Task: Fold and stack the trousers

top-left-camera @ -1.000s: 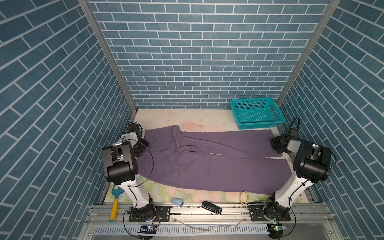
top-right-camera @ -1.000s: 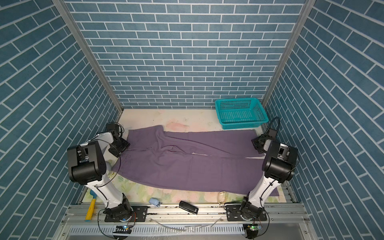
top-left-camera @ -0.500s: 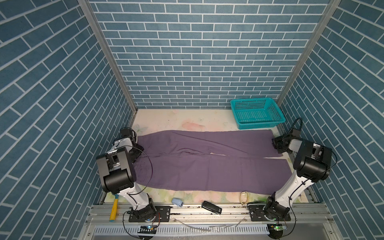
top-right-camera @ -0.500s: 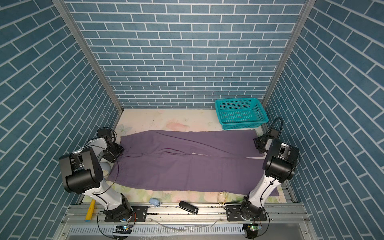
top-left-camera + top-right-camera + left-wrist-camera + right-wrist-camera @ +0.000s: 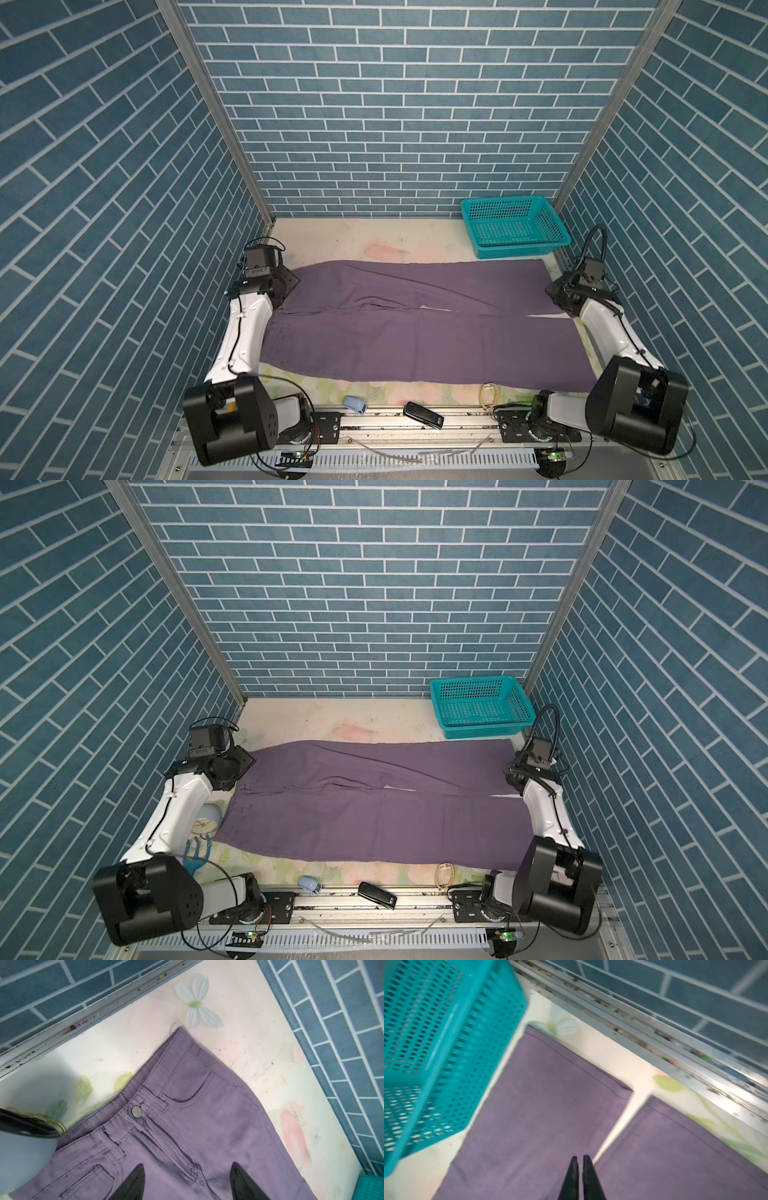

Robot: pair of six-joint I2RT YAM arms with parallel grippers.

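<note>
purple trousers (image 5: pixel 374 816) spread flat on table (image 5: pixel 332 717), teal basket (image 5: pixel 482 706) at far right corner

The left arm (image 5: pixel 245 332) reaches from its base at the near edge along the left side, white forearm sloping away to a wrist bent inward. The left tool (image 5: pixel 187 1164) points downward, its two black fingers (image 5: pixel 133 1186) well apart with nothing between them. The right arm (image 5: pixel 606 328) mirrors this on the right side. The right tool (image 5: pixel 580 1157) has its fingers pressed almost together, with only a thin slit showing.
</note>
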